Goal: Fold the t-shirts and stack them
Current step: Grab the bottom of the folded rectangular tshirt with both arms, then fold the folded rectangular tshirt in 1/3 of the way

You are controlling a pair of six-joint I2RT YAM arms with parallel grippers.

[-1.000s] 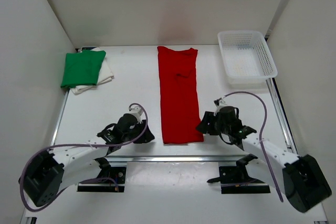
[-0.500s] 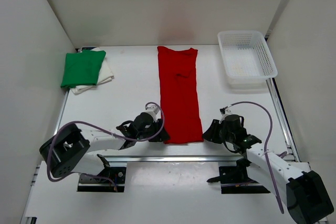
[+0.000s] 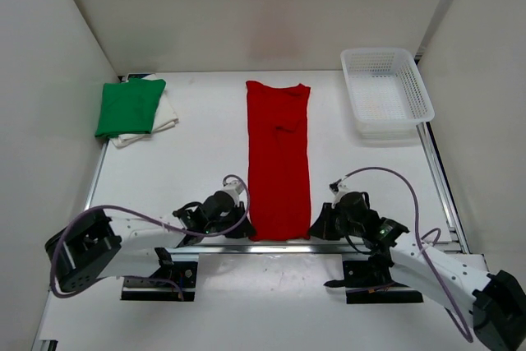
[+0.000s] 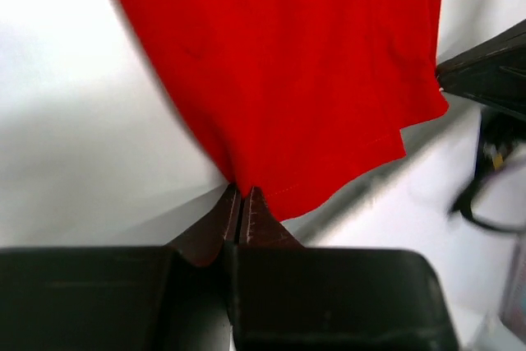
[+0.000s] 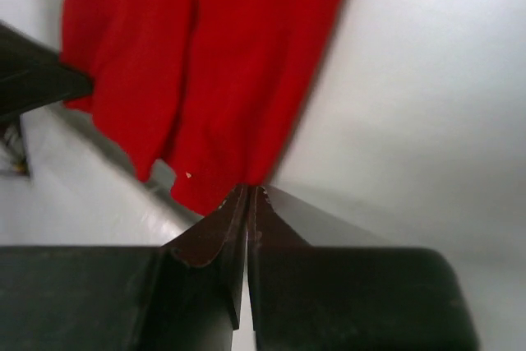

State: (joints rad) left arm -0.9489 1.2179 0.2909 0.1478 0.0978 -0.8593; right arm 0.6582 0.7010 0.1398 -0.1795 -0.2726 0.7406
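The red shirt (image 3: 279, 158) lies as a long strip mid-frame, its near edge by the bottom rim of the surface (image 3: 205, 162). The left claw (image 4: 242, 196) and the right claw (image 5: 249, 195) each pinch a near corner, clenched tight. There is open room on both sides. The green shirt (image 3: 129, 106) sits on the white shirt (image 3: 168, 113) at upper left, and the basket (image 3: 425, 104) is at upper right.

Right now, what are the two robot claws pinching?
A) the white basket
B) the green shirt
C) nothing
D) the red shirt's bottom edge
D: the left gripper and the right gripper are each shut on the near hem of the red shirt; the green shirt and the basket sit far off, untouched.
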